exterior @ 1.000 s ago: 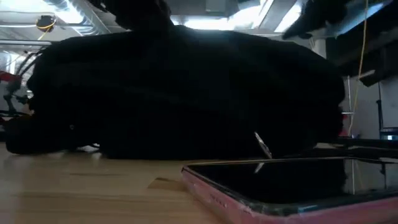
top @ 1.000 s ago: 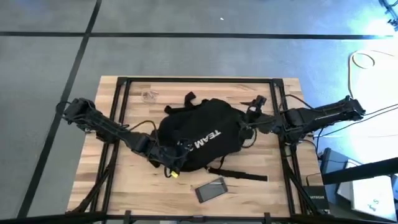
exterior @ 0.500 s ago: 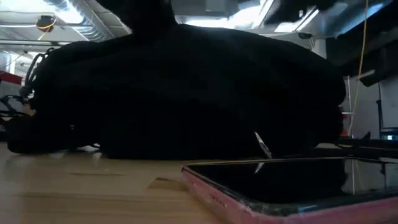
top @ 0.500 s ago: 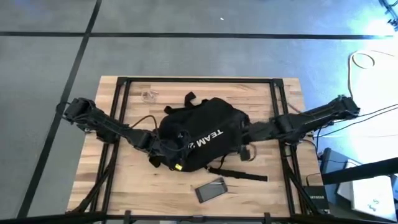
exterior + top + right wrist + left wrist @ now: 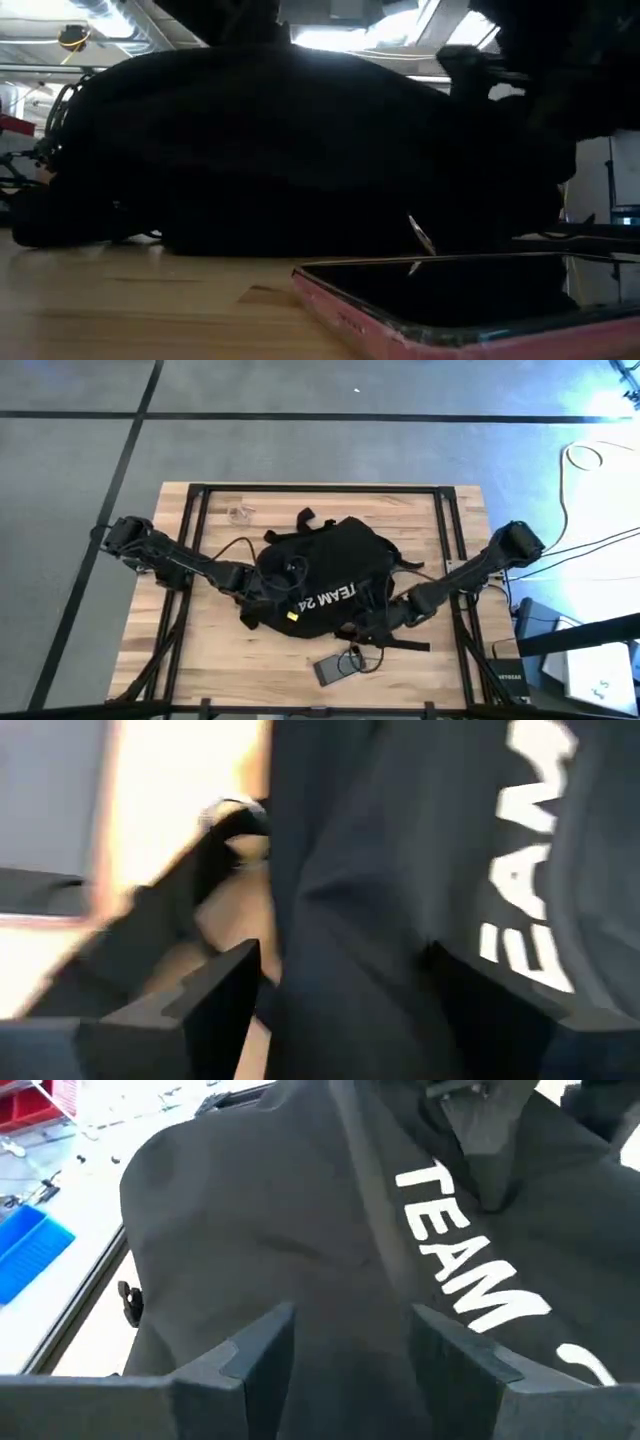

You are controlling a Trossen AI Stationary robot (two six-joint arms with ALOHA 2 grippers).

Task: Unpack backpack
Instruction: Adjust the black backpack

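Observation:
The black backpack (image 5: 322, 582) with white "TEAM" lettering (image 5: 336, 595) lies in the middle of the table and fills the low view (image 5: 290, 150). My left gripper (image 5: 278, 578) is over its left part. It is open, with fabric (image 5: 350, 1280) showing between the fingers. My right gripper (image 5: 372, 624) is at the backpack's near right edge. It is open too, with dark fabric (image 5: 350, 920) between its fingers. My left gripper has its open fingers (image 5: 255, 1350) level over the backpack's top fabric, coming from the table's left; I cannot tell whether they touch it. My right gripper has its open fingers (image 5: 215, 985) on either side of a fold of the backpack's fabric; I cannot tell whether they touch it.
A phone in a pink case (image 5: 338, 665) lies face up on the table near the front edge, just in front of the backpack, large in the low view (image 5: 450, 300). A small clear item (image 5: 238, 514) lies at the far left. Backpack straps (image 5: 395, 643) trail near the right gripper.
My right gripper has swung from the backpack's far right side toward the table's near edge and down to the backpack's near right edge. My left gripper has moved toward the far edge, onto the backpack's left part.

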